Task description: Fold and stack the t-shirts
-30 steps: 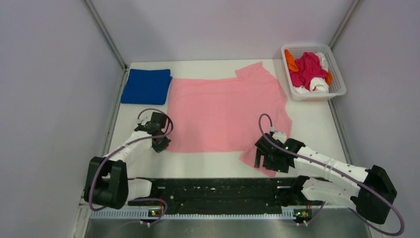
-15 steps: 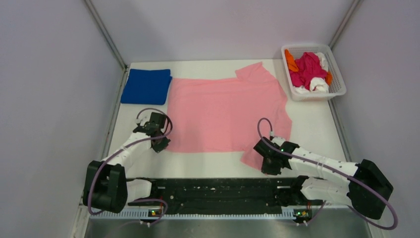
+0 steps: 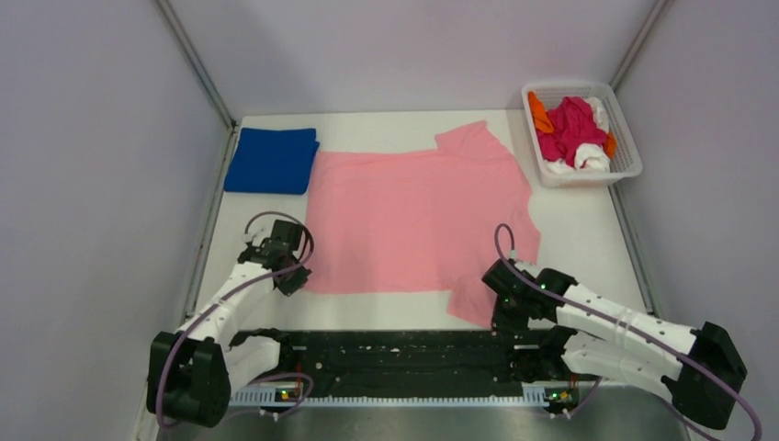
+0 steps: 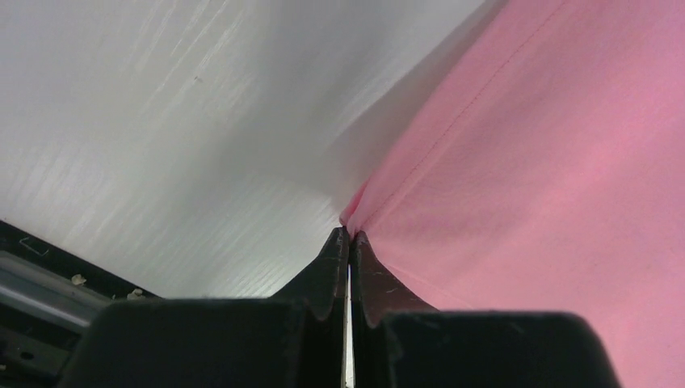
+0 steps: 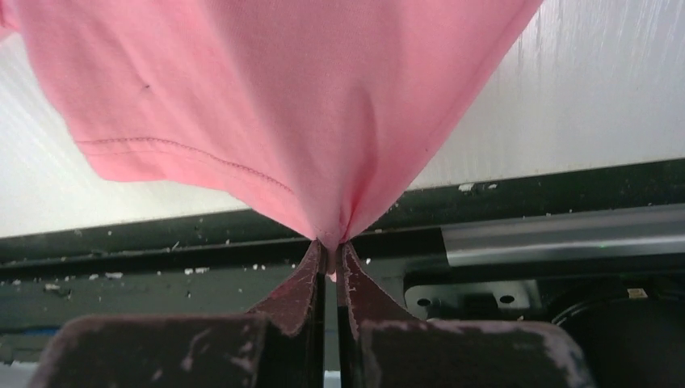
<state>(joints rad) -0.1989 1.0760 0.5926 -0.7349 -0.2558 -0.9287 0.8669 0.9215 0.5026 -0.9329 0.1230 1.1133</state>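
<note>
A light pink t-shirt (image 3: 413,216) lies spread flat across the middle of the white table (image 3: 588,230). My left gripper (image 3: 292,276) is shut on its near left hem corner, and the pinched pink fabric (image 4: 517,162) shows at the fingertips (image 4: 338,246). My right gripper (image 3: 504,312) is shut on the near right sleeve, whose pink cloth (image 5: 283,105) hangs bunched from the fingertips (image 5: 311,263). A folded royal blue t-shirt (image 3: 272,161) rests at the far left. Magenta, orange and white t-shirts (image 3: 571,129) are heaped in a basket.
The white lattice basket (image 3: 628,163) stands at the far right corner. Grey walls close in both sides and the back. A black rail (image 3: 404,354) runs along the near edge, below the right gripper.
My right gripper has closed on the near sleeve and shifted toward the near edge. The left gripper pulled the hem corner slightly nearer, dragging the pink shirt with it.
</note>
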